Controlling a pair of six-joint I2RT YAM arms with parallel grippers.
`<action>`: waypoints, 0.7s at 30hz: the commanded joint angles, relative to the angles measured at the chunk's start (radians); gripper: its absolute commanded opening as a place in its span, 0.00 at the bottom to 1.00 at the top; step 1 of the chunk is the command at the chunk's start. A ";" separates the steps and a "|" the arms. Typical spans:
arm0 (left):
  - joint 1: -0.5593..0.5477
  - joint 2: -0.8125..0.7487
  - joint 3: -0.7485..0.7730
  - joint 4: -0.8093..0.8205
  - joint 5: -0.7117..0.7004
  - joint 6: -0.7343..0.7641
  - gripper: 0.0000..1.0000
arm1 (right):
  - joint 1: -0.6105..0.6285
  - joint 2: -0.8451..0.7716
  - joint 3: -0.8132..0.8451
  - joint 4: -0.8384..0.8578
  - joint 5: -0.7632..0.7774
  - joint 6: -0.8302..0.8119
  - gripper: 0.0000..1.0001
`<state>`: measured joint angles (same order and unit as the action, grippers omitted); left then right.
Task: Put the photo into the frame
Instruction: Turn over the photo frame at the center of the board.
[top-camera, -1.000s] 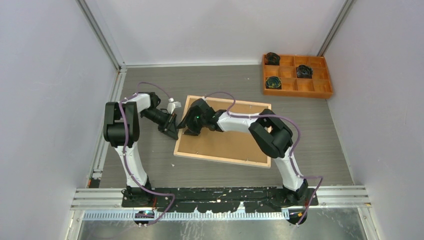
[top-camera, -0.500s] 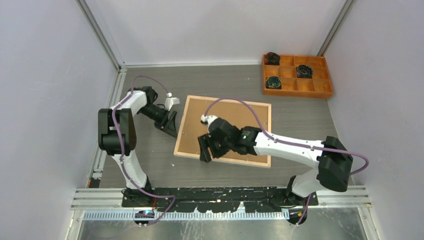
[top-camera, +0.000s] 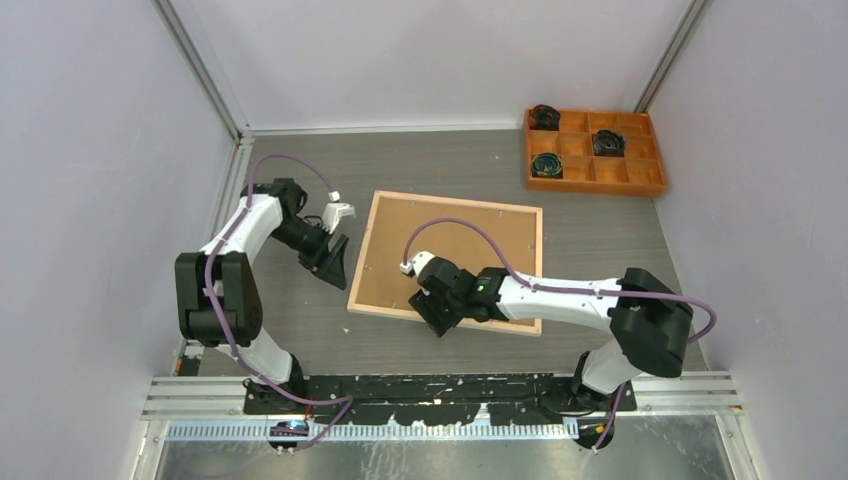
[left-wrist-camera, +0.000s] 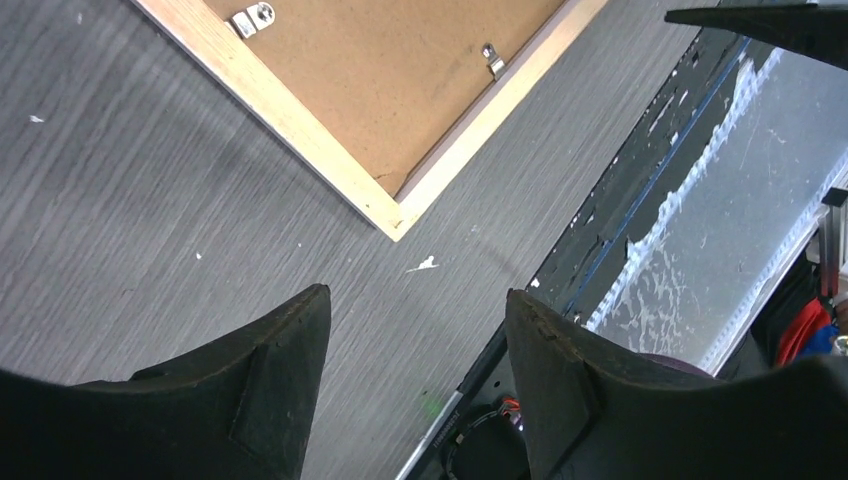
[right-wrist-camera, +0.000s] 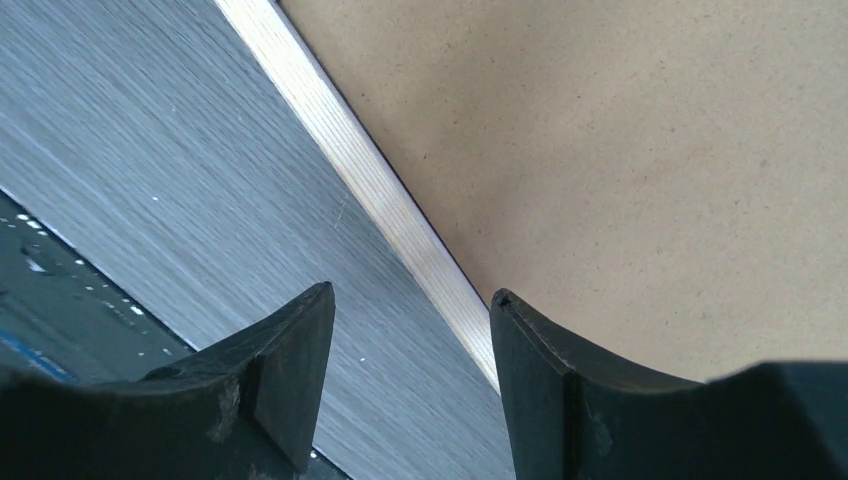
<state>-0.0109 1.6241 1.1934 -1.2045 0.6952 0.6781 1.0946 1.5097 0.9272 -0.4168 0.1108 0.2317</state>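
1. Right gripper (top-camera: 432, 312): jaws apart, nothing held. It is low over the near rail of the frame (top-camera: 363, 255), with one finger on the table side and one on the board side.
2. Left gripper (top-camera: 334, 264): jaws apart, empty, over the table (top-camera: 450, 160) just left of the frame.
3. The frame lies flat, wood back up, with the brown backing board (top-camera: 470, 245) inside and metal clips (left-wrist-camera: 250, 17) at the board's edge.
4. Orange tray (top-camera: 600, 187): far right corner, well apart.

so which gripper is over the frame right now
The right gripper: it hovers, open, above the frame's near wooden rail. The left gripper hangs over the table beside it.
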 joint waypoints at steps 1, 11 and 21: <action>0.006 -0.030 -0.003 -0.039 -0.002 0.054 0.66 | 0.016 0.037 0.025 0.044 0.040 -0.074 0.62; 0.004 -0.116 -0.036 -0.046 -0.010 0.122 0.95 | 0.042 0.124 0.060 0.043 0.083 -0.089 0.45; -0.003 -0.401 -0.269 0.105 -0.045 0.275 1.00 | 0.051 0.150 0.123 0.063 0.028 -0.076 0.01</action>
<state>-0.0124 1.3834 1.0313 -1.1904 0.6392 0.8402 1.1469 1.6581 0.9806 -0.3748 0.1638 0.0921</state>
